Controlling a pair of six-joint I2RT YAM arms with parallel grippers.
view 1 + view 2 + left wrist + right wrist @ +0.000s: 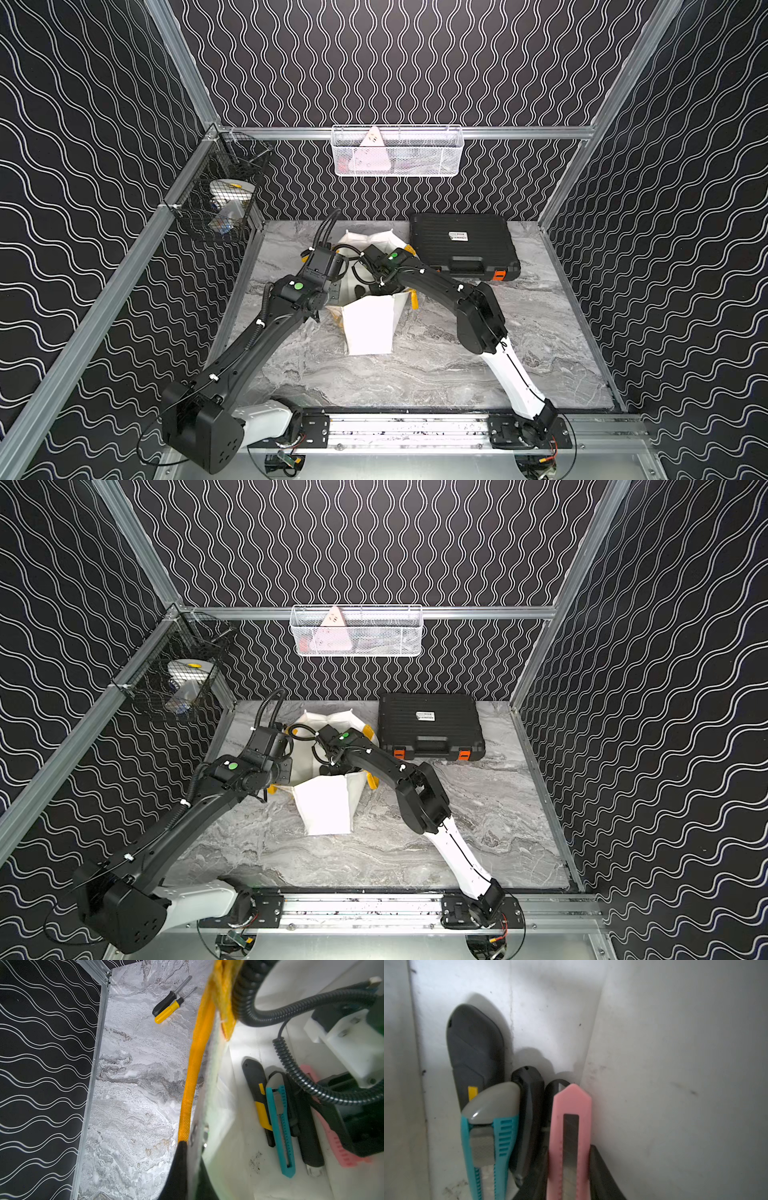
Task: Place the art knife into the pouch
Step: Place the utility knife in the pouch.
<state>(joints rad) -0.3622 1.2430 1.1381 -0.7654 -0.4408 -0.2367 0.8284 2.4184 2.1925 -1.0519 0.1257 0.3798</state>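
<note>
Pouch (370,328) in both top views (328,808): white, mouth open upward, standing at the middle of the marble table (415,374), left of and nearer than the black hard case (461,245) with orange latches at far right. Both arms reach to its mouth, one from each side.

Left gripper (192,1148), left wrist view: jaws together on the pouch's rim, where a yellow loop handle (193,1076) meets the fabric.

Right gripper (569,1153), right wrist view: lowered inside the pouch, its dark fingers (600,1167) lying against both sides of the pink art knife (571,1105), which points toward a bottom corner of the pouch, against its white wall.

Other contents of the pouch, beside the pink art knife: a teal knife (492,1136), a slim black knife (529,1105) and a grey knife with yellow marks (473,1047).

Outside the pouch, on the marble: two screwdrivers touching, one black-handled (164,1003), one yellow-handled (167,1013).

Walls: white wire basket (397,151) on the far rail; black mesh basket (220,195) at far left.
</note>
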